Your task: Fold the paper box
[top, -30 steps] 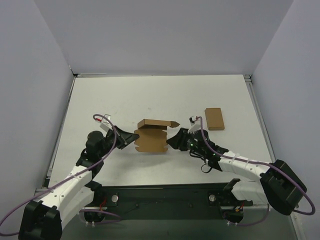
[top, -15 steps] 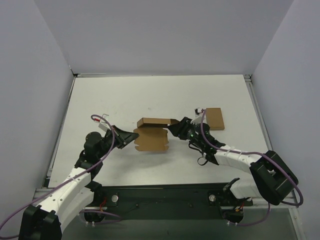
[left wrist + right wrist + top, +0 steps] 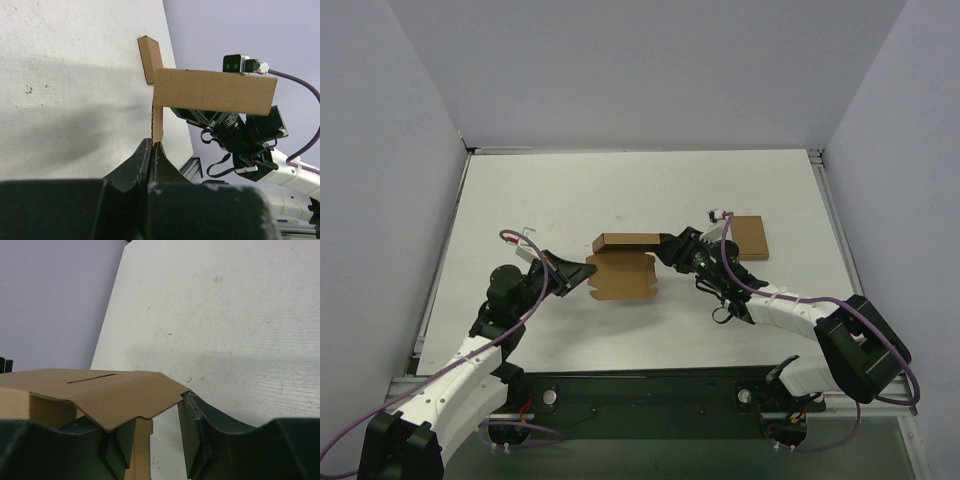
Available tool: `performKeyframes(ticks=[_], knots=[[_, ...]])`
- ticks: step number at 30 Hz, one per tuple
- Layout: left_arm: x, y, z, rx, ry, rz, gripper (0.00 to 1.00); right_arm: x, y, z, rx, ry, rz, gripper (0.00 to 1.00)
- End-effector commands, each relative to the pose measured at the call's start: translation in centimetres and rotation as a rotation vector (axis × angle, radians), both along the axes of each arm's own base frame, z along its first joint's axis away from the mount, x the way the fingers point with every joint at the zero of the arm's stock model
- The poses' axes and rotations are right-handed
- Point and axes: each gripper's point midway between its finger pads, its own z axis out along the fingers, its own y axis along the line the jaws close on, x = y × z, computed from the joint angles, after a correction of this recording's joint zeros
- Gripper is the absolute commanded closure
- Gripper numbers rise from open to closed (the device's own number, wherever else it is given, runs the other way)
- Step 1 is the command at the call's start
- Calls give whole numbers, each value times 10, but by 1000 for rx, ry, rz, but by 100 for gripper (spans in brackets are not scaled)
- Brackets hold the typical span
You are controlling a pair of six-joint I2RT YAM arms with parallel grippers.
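Paper box point(image 3: 623, 268) sat mid table point(image 3: 620, 190), long axis L–R, betw. both arms. The left gripper point(image 3: 588, 271) was clamped on its thin left edge. The right gripper point(image 3: 666, 252), touching the right end, had jaws apart w/ the pointed tab lying over them, unpinched. Thin matte kraft card, creased, back wall upright.

paper box point(image 3: 623, 278): matt brown kraft cardboard | table point(image 3: 620, 190): matt white, faintly scuffed and scratched

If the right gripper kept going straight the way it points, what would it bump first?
Probably the paper box: the right gripper points at its upright back side, right at its tips.
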Motion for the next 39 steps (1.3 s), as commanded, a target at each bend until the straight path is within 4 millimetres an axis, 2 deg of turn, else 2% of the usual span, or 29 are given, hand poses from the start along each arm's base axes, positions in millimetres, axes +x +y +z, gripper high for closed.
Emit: performKeyframes(ticks=[1,5,9,15,24,31,39], knots=[[1,-1,15,-33,-56,0,100,7,18,43,112,-90,44,63],[4,4,18,-30,-72,33,100,6,10,25,85,-40,-15,65],[7,8,19,-21,-80,64,100,-4,5,15,63,-9,-26,65],[9,7,19,-23,-81,64,100,-16,16,22,56,-30,0,65],[5,7,20,-29,-78,54,100,-5,24,31,35,-65,10,67],[2,5,19,-31,-76,47,100,7,24,38,31,-86,2,66],[1,3,17,-31,-71,41,100,9,26,43,25,-108,12,67]])
